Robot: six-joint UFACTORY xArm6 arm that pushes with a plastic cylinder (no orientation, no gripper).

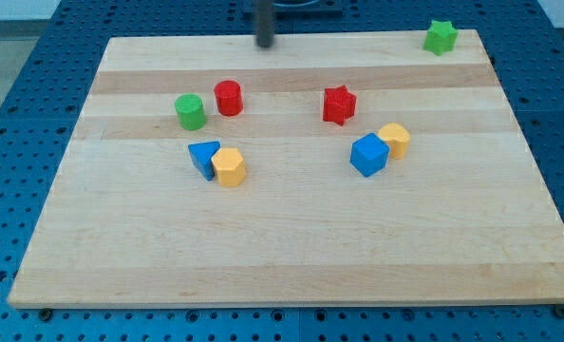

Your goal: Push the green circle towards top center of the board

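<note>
The green circle point(190, 111) stands on the wooden board point(291, 256) at the upper left, just left of the red circle point(228, 98). My tip point(264, 44) is at the board's top edge, a little left of centre. It is above and to the right of both circles and touches no block.
A red star point(339, 104) sits right of centre. A blue triangle point(204, 157) touches a yellow block point(230, 166) below the circles. A blue cube point(368, 155) touches a yellow block point(394, 140) at the right. A green star point(441, 37) sits at the top right corner.
</note>
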